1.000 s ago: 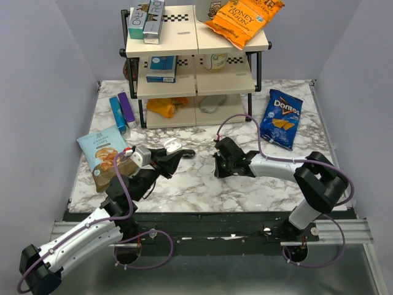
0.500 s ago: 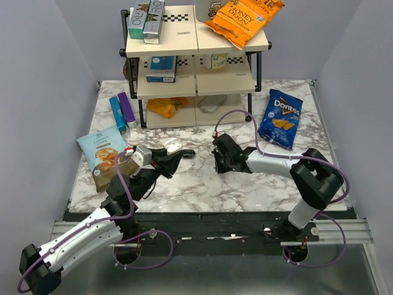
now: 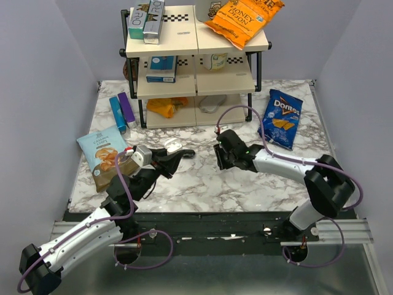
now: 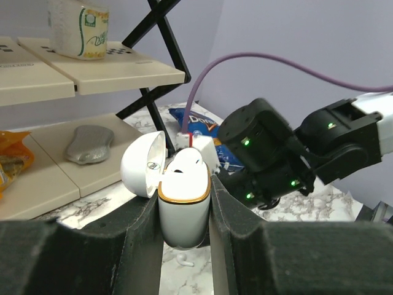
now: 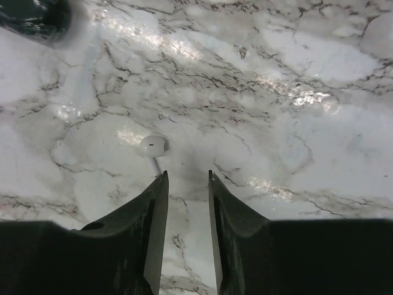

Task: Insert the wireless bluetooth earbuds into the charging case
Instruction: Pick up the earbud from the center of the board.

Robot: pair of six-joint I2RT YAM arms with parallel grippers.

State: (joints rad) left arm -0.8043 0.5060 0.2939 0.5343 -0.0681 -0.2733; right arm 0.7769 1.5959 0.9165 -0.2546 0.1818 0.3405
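Observation:
My left gripper (image 4: 183, 200) is shut on the white charging case (image 4: 182, 212) and holds it upright above the table, lid (image 4: 143, 165) flipped open. A white earbud (image 4: 188, 161) seems to sit in the case's top. Another white earbud (image 4: 183, 260) lies on the marble under the case. In the top view the case (image 3: 171, 145) is left of centre, with the left gripper (image 3: 176, 153) around it. My right gripper (image 5: 187, 175) is open and empty, just above the table. A white earbud (image 5: 153, 145) lies just beyond its left fingertip (image 5: 161, 182). The right gripper (image 3: 220, 161) is right of the case.
A three-tier shelf rack (image 3: 196, 80) with boxes and snack bags stands at the back. A Doritos bag (image 3: 280, 119) lies at the right. A chips bag (image 3: 104, 153) and two slim boxes (image 3: 122, 111) lie at the left. The marble table (image 3: 196, 184) has an edge near the arm bases.
My right gripper has moved a little away from the near edge, toward the rack. My left gripper and the case have stayed still.

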